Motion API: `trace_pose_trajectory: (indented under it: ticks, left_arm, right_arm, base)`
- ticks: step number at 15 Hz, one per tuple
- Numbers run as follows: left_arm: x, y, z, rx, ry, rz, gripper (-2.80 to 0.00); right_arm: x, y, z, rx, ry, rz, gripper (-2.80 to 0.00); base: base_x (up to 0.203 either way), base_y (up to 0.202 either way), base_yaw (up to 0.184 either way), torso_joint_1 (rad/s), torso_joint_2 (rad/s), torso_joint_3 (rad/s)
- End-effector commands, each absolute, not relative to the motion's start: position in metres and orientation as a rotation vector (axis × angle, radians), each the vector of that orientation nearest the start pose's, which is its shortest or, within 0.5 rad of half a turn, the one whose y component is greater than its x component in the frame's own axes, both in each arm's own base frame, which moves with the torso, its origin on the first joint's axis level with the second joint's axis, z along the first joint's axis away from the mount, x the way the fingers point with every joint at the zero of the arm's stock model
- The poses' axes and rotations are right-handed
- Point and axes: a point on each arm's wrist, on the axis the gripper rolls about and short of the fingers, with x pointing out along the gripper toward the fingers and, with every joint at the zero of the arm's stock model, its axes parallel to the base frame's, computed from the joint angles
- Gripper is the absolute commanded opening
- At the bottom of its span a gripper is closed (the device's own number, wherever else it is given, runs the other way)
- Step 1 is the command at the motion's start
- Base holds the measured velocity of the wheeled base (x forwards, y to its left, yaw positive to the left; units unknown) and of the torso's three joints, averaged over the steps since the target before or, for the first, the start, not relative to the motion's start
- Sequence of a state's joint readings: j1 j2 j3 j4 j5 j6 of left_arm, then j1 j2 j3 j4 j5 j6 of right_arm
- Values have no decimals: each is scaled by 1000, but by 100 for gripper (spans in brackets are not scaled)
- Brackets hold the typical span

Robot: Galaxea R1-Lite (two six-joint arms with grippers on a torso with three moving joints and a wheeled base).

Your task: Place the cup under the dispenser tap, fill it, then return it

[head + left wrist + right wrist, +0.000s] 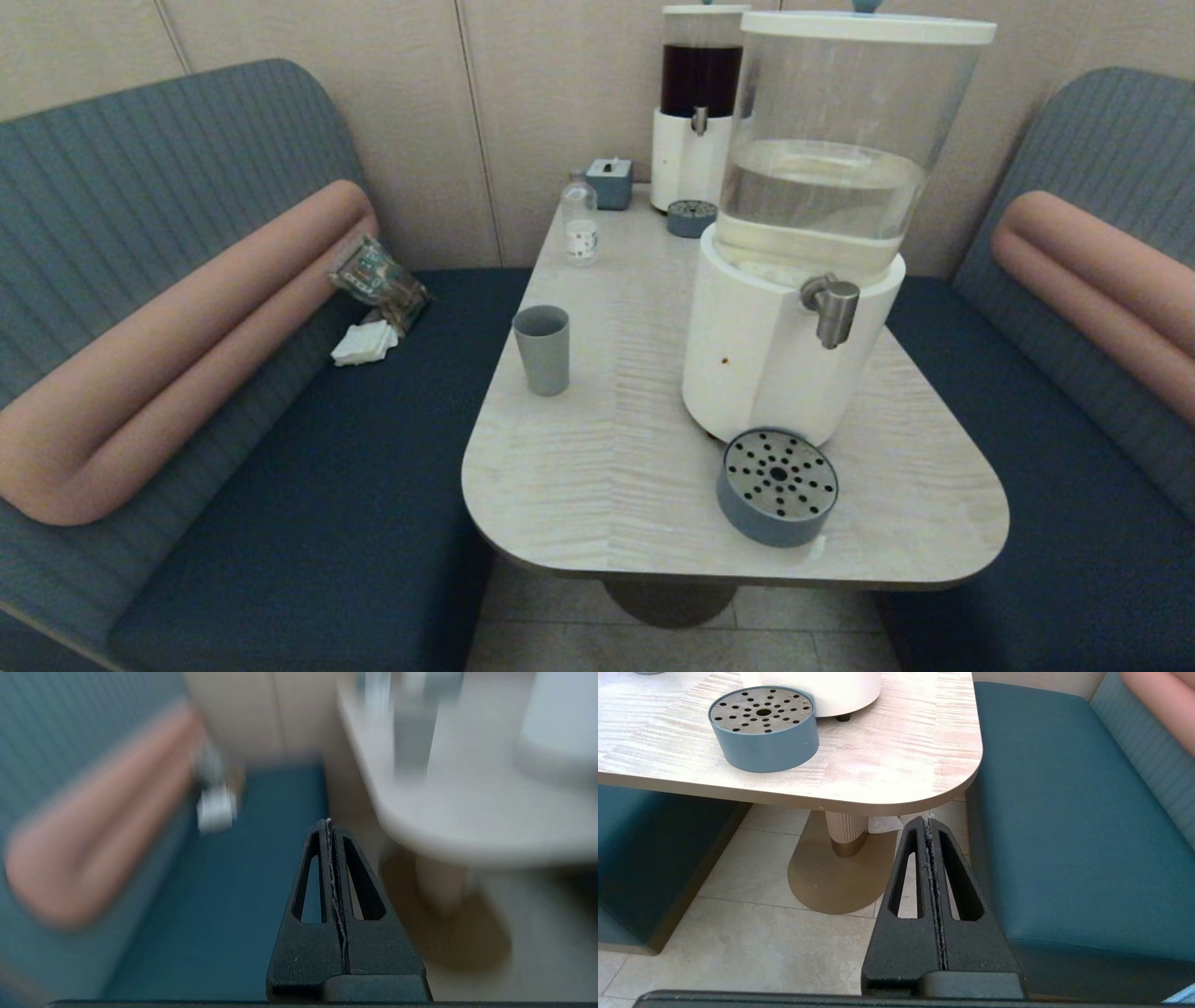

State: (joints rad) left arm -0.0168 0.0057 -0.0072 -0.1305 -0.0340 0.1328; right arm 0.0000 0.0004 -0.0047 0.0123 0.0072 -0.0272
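The grey-blue cup (542, 348) stands upright on the left part of the table (607, 467), apart from everything else. The dispenser tap (831, 305), a brushed-steel elbow spout, juts from the white base of the big dispenser (794, 280), whose tank holds clear liquid. Below the tap, a little toward me, sits a blue drip tray (778, 485) with a perforated steel top. Neither arm shows in the head view. My left gripper (329, 822) is shut and empty, low beside the table's left edge over the blue seat. My right gripper (928, 819) is shut and empty, below the table's near right corner.
A smaller dispenser (695, 103) with dark-red liquid stands at the back with its own drip tray (691, 217). A small clear bottle (580, 224) and a blue tissue box (610, 182) are at the back left. Benches (280, 485) flank the table; a snack packet (378, 280) and napkins lie on the left seat.
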Motion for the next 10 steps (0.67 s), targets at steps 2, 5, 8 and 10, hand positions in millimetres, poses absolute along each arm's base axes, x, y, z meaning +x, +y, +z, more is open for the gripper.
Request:
trace_pose_trajectory:
  ticks: [2, 5, 8, 10]
  left_arm:
    - [-24, 0, 75, 130, 22, -58, -280]
    - [-23, 0, 75, 124, 3, -51, -280]
    - [-23, 0, 75, 121, 0, -52, -280]
    - [-23, 0, 75, 121, 1, -52, -280]
  right_arm:
    - [-23, 0, 76, -28, 9, 8, -280]
    - [-23, 0, 76, -28, 9, 8, -280]
    - [-23, 0, 75, -29, 8, 8, -280]
    - [-23, 0, 76, -28, 8, 8, -280]
  base:
    - [0, 0, 0, 0, 0, 0]
    - [0, 0, 0, 0, 0, 0]
    - [0, 0, 0, 0, 0, 0]
    - [0, 0, 0, 0, 0, 0]
